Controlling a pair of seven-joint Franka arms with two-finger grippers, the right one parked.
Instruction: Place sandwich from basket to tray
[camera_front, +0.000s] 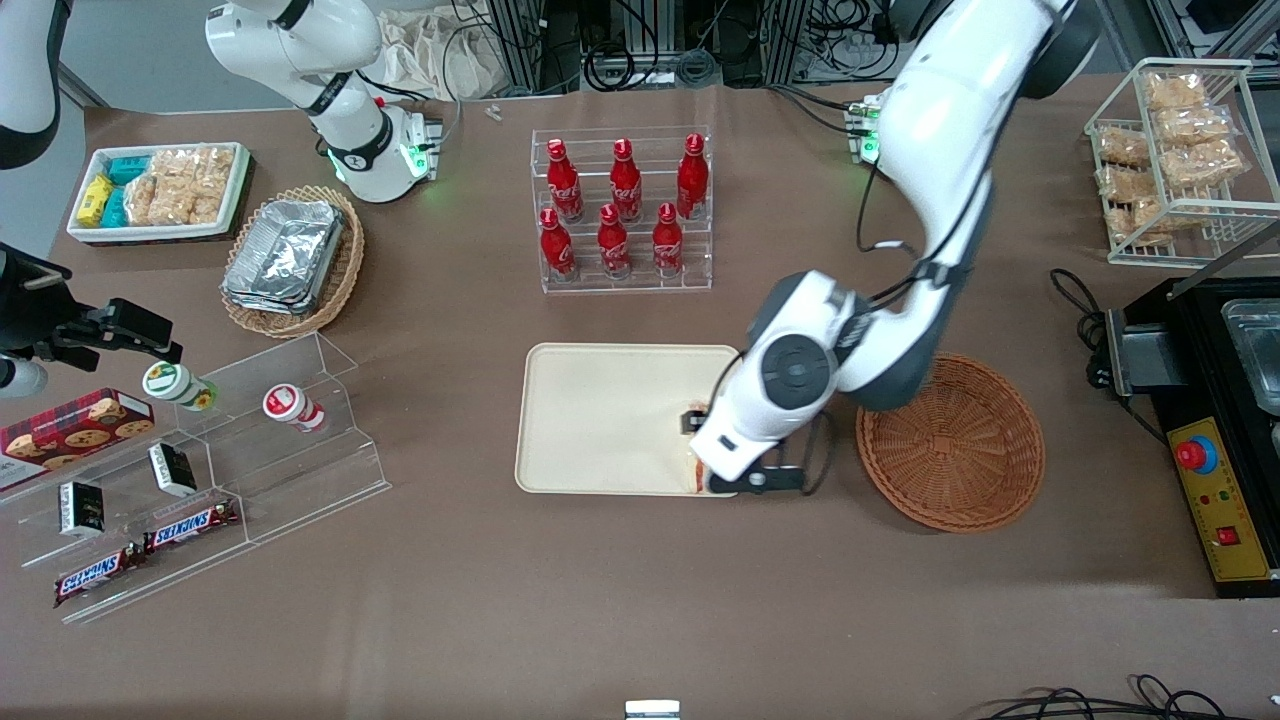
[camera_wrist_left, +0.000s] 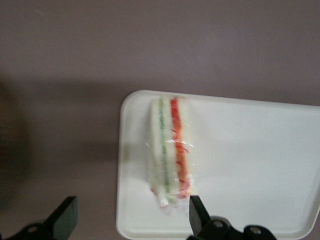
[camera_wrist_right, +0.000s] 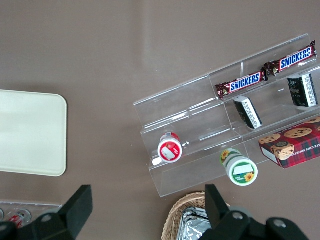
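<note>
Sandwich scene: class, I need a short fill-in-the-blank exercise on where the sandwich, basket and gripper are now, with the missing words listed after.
1. The sandwich lies on the ____.
2. The gripper above the tray has its fingers ____, apart from the sandwich.
3. The basket beside the tray holds ____ sandwiches.
4. The sandwich lies near the tray edge closest to the ____.

Missing words: tray; open; no; basket
</note>
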